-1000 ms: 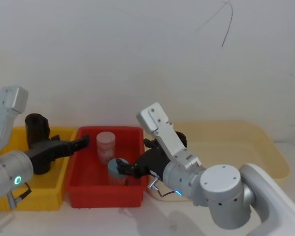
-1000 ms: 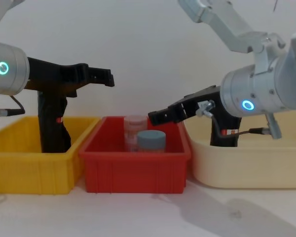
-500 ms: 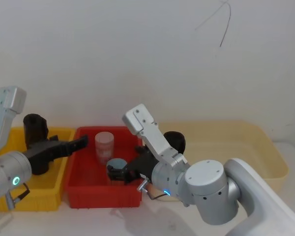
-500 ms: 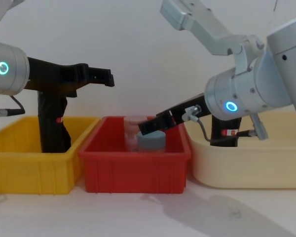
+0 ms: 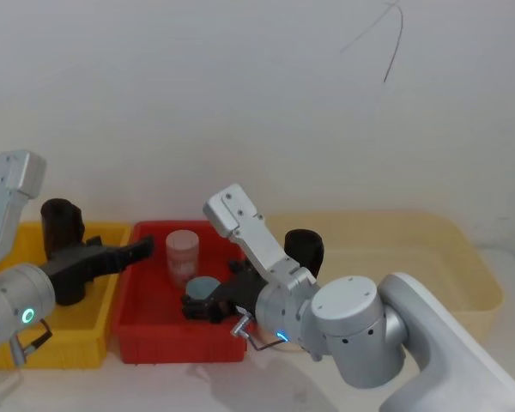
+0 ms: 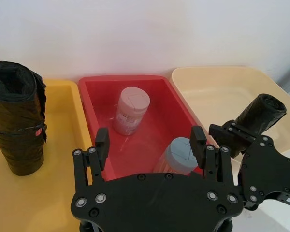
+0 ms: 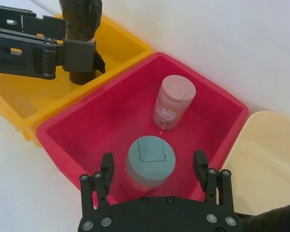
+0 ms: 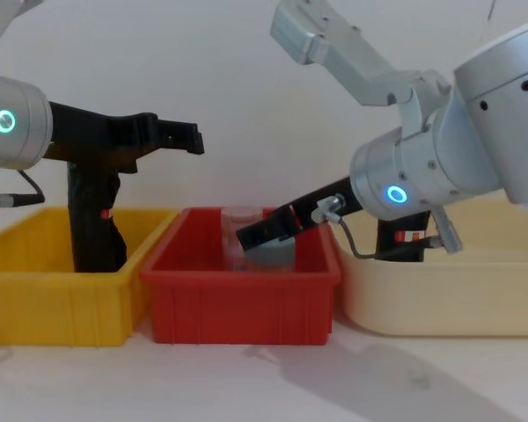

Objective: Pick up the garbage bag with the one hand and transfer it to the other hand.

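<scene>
beside the cream tub (image 5: 412,249), our right gripper (image 7: 153,160) hangs wide over the red bin (image 7: 101,121), our left gripper (image 6: 150,137) wide at its far edge. the garbage bag (image 5: 302,247) stands in the tub; closing now, we'd likely grab the grey-lidded jar (image 7: 150,166) instead.

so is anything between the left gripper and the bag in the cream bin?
Yes. The right gripper and right arm reach into the red bin, across the line from the left gripper to the bag. In the left wrist view they partly cover the bag.
</scene>
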Robot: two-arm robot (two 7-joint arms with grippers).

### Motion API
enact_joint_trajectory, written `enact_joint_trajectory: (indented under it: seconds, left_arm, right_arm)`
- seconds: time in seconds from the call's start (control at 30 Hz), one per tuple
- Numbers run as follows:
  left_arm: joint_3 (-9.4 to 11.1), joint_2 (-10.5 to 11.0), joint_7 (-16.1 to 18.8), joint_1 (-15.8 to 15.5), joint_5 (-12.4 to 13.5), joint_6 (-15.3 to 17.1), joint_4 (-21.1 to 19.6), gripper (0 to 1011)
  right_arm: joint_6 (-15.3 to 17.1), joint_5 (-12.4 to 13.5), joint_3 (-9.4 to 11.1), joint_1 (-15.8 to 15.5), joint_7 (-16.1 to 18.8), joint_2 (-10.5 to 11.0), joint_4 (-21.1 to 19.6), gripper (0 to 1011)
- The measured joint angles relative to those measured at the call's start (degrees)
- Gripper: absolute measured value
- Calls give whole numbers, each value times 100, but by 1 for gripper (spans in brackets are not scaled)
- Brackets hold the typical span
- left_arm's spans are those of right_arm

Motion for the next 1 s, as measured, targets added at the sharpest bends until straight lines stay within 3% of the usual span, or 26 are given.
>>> enact_joint_trajectory:
  seconds: [1.0]
  left_arm:
    - [0,0,0,0,0,0,0,1000]
  right_arm:
    - [-232,-183,-15,265,6,-306,790,1000]
